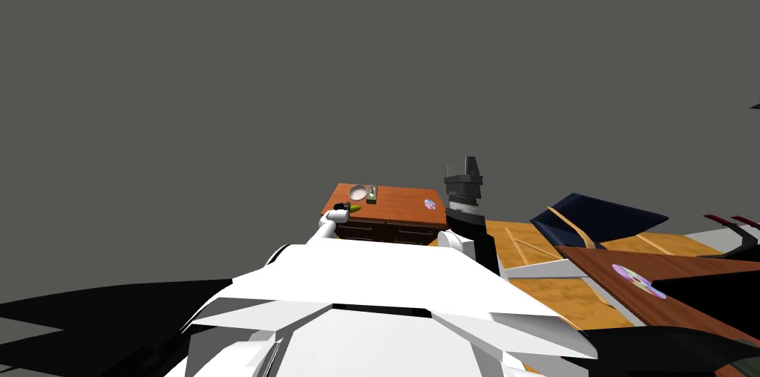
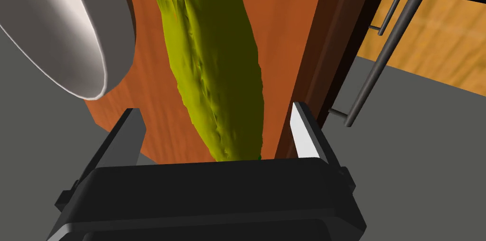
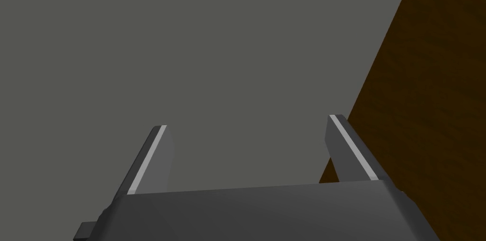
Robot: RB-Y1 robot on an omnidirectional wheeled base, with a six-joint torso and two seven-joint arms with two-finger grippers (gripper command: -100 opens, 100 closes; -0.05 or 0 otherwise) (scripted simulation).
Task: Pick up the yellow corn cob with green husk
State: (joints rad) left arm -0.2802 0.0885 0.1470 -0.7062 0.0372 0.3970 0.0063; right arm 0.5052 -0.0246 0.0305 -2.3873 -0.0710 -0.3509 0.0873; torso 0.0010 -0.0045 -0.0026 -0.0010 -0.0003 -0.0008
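1. Table (image 1: 404, 211): orange-brown wooden top over dark drawer fronts, straight ahead of me in the head view, standing on a flat grey floor (image 1: 223, 98). My left wrist camera picks up thin grey drawer handles (image 2: 379, 58) on its front.

2. Second table (image 1: 668, 298): darker brown top, off to my right and well apart from the first, with 1 shiny disc (image 1: 637, 280) lying flat on it.

3. Bowl (image 2: 71, 48): pale and round, on the first table towards its left end, beside the corn cob (image 2: 213, 58) but apart from it.

4. Right end effector (image 3: 247, 123): held up near the table's right end in the head view. I read its 2 fingers as spread wide, with a grey surface and a brown wooden plane beyond them.

5. Left end effector (image 2: 216, 109): at the table's left front corner. Its 2 fingers are spread, 1 on each side of the corn cob's near end, with a gap on both sides.

6. Corn cob: yellow-green and bumpy, lying flat on the table top close to the front edge, between the bowl and that edge, running away from my left end effector.

7. Small box (image 1: 372, 194): just beside the bowl, on the table.

8. Small disc (image 1: 430, 205): on the table, near its right end.
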